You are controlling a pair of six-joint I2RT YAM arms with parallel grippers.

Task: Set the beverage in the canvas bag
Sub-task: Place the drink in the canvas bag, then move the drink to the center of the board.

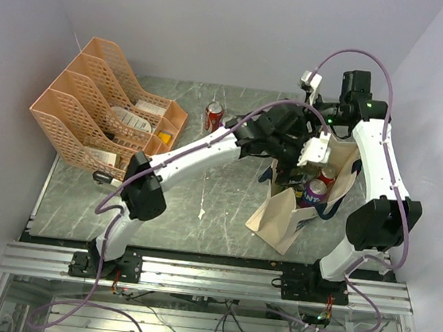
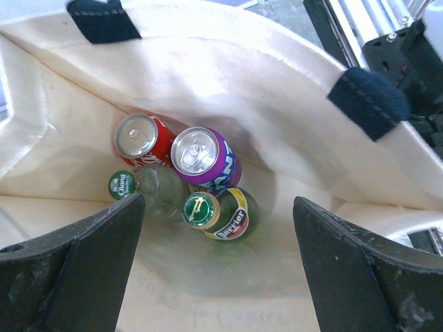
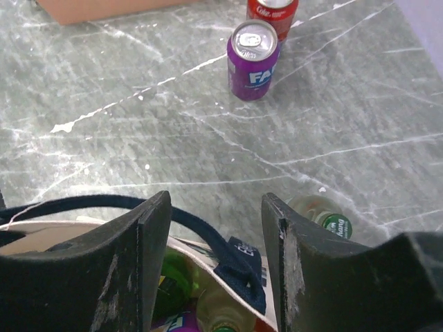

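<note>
well, nearest the arm bases the canvas bag (image 1: 275,224) stands on the tabletop (image 1: 81,206), mouth up and rather slouched. the left tool (image 2: 216,205) hangs over that mouth, spread wide and holding nothing. below it, on the bag's floor, sit four drinks packed together: a red coca-cola can (image 2: 142,138), a purple fanta can (image 2: 201,155), a chang bottle (image 2: 138,187) and a perrier bottle (image 2: 221,214), all upright or close to it. the right tool (image 3: 216,207) is at the bag's far rim with its jaws apart. the navy strap handle (image 3: 239,266) lies loose beneath the gap, and nothing looks pinched.

just past the bag wall is a green-capped bottle (image 3: 325,218). i cannot tell whether it stands free or leans on the cloth. further out a second fanta can (image 3: 253,59) and a second red can (image 3: 272,10) stand just beside each other, with the orange file trays (image 1: 92,111) at the far left.

so part of the job looks done, with drinks left outside.

the risks, as i judge them: with neither tool gripping the cloth, the soft rim could sag and narrow the opening. a finger lifting out could catch the strap and drag or tip the bag, toppling the bottles inside. the two far cans are close enough that reaching for one may knock the other over.
</note>
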